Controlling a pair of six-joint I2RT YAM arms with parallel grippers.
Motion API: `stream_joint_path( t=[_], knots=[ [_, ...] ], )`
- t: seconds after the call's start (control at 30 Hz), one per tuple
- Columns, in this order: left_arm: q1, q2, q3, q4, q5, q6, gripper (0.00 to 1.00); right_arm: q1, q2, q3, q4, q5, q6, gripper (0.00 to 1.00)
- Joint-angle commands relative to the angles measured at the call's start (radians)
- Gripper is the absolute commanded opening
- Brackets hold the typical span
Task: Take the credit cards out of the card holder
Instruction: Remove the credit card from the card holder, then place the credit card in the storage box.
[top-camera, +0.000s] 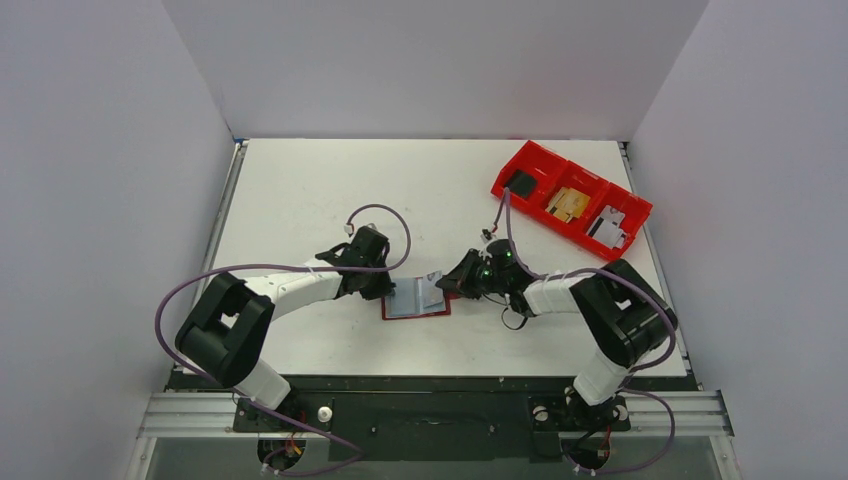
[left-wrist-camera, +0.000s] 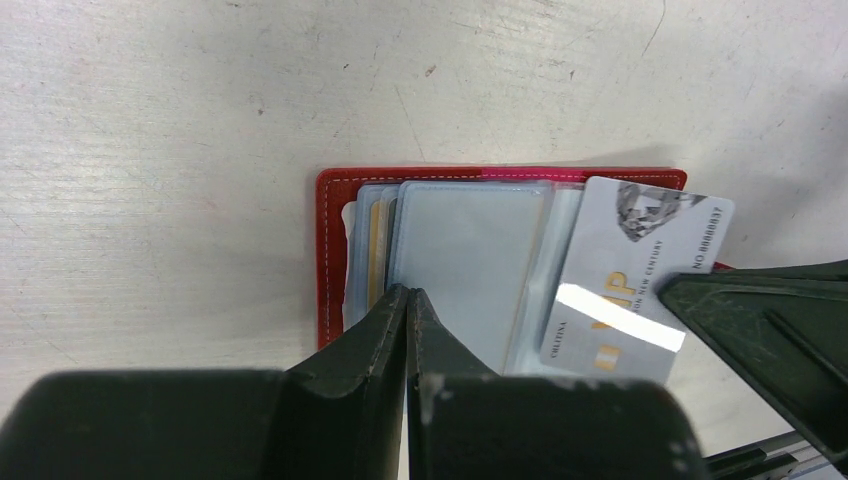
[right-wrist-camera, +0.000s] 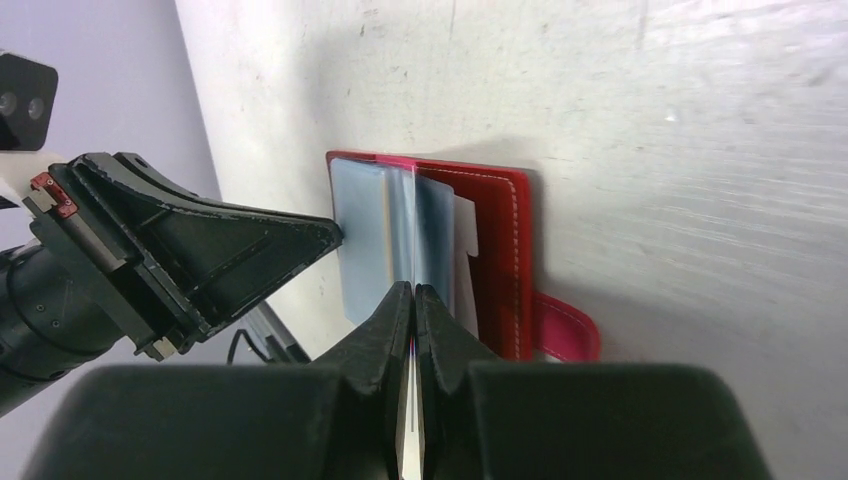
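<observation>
The right gripper (right-wrist-camera: 413, 300) is pinching a thin credit card (right-wrist-camera: 411, 450) edge-on above the open red card holder (right-wrist-camera: 500, 250), which is lying on the white table (right-wrist-camera: 650, 120). The left gripper (right-wrist-camera: 325, 235) is touching the holder's clear sleeves (right-wrist-camera: 360, 240).

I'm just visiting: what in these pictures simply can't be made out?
- Left wrist view: how many credit cards are in the card holder; cloudy sleeves overlap them.
- Left wrist view: the middle of the silver card's right edge, behind the right gripper.
- Top view: the red bin's contents, too small.
</observation>
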Motion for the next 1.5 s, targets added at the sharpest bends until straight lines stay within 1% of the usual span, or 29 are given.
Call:
stream_joint_path(
  t=[0.0,0.27,0.4,0.57,0.67,0.8,0.87,0.9,0.93,0.97,1.0,1.07,1.2,1.3,1.4,1.43,1.47],
  knots=[
    [-0.004,0.043,-0.028,-0.127,-0.068,0.029,0.0,-0.024,-0.111,-0.003,-0.154,0.061,-0.097,0.0],
    [-0.02,0.005,0.035,-0.138,-0.053,0.054,0.0,-0.054,-0.266,0.075,-0.38,0.095,-0.192,0.0],
    [-0.032,-0.04,0.104,-0.144,-0.047,0.085,0.0,-0.091,-0.335,0.131,-0.508,0.126,-0.239,0.0],
    [-0.041,-0.078,0.177,-0.179,-0.061,0.129,0.0,-0.185,-0.415,0.219,-0.691,0.18,-0.303,0.0],
    [-0.043,-0.097,0.211,-0.19,-0.058,0.155,0.0,-0.272,-0.444,0.269,-0.77,0.212,-0.341,0.0],
    [-0.043,-0.122,0.23,-0.2,-0.045,0.185,0.0,-0.384,-0.473,0.328,-0.896,0.293,-0.393,0.0],
    [-0.042,-0.143,0.229,-0.197,-0.038,0.198,0.04,-0.441,-0.491,0.344,-0.935,0.324,-0.418,0.0],
    [-0.042,-0.15,0.229,-0.196,-0.036,0.208,0.07,-0.46,-0.494,0.349,-0.957,0.339,-0.432,0.0],
    [-0.041,-0.162,0.229,-0.196,-0.035,0.213,0.12,-0.493,-0.495,0.364,-0.97,0.349,-0.439,0.0],
    [-0.04,-0.169,0.228,-0.194,-0.032,0.223,0.16,-0.509,-0.494,0.372,-0.995,0.372,-0.454,0.0],
    [-0.04,-0.181,0.228,-0.193,-0.03,0.228,0.23,-0.539,-0.489,0.389,-1.007,0.384,-0.461,0.0],
    [-0.04,-0.197,0.226,-0.189,-0.024,0.236,0.33,-0.59,-0.48,0.416,-1.038,0.445,-0.483,0.0],
    [-0.039,-0.225,0.221,-0.178,-0.01,0.246,0.4,-0.668,-0.438,0.483,-1.095,0.563,-0.516,0.0],
    [-0.039,-0.235,0.213,-0.164,0.008,0.25,0.43,-0.716,-0.396,0.556,-1.126,0.652,-0.525,0.0],
    [-0.04,-0.235,0.207,-0.155,0.03,0.252,0.47,-0.73,-0.307,0.635,-1.153,0.742,-0.529,0.0],
    [-0.04,-0.235,0.206,-0.153,0.034,0.256,0.48,-0.731,-0.284,0.685,-1.164,0.763,-0.537,0.0],
    [-0.04,-0.235,0.205,-0.153,0.037,0.258,0.49,-0.73,-0.235,0.712,-1.185,0.794,-0.548,0.0]
  ],
)
